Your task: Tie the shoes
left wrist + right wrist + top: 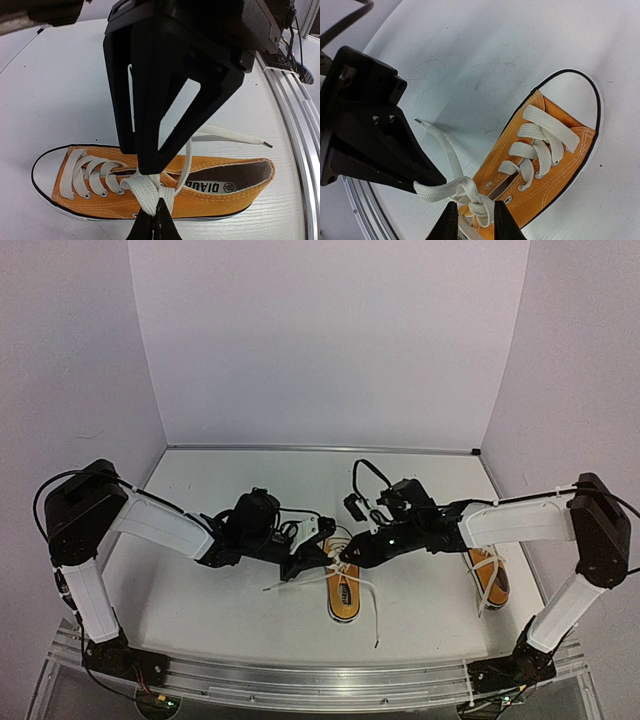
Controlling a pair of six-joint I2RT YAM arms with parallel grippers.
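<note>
Tabletop [230, 610], white and grained, bears orange shoes [343, 598]; lilac-white walls [320, 340] behind.

A white table [220, 625] sits within pale walls [330, 340], an aluminium rail [330, 685] along its near edge.

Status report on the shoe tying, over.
Left gripper shut on a lace of the middle shoe. Right gripper astride the lace crossing, grip unclear. No bow yet. Second shoe off right, under the right arm.

Bright diffuse light, faint soft shadows, sharp.
</note>
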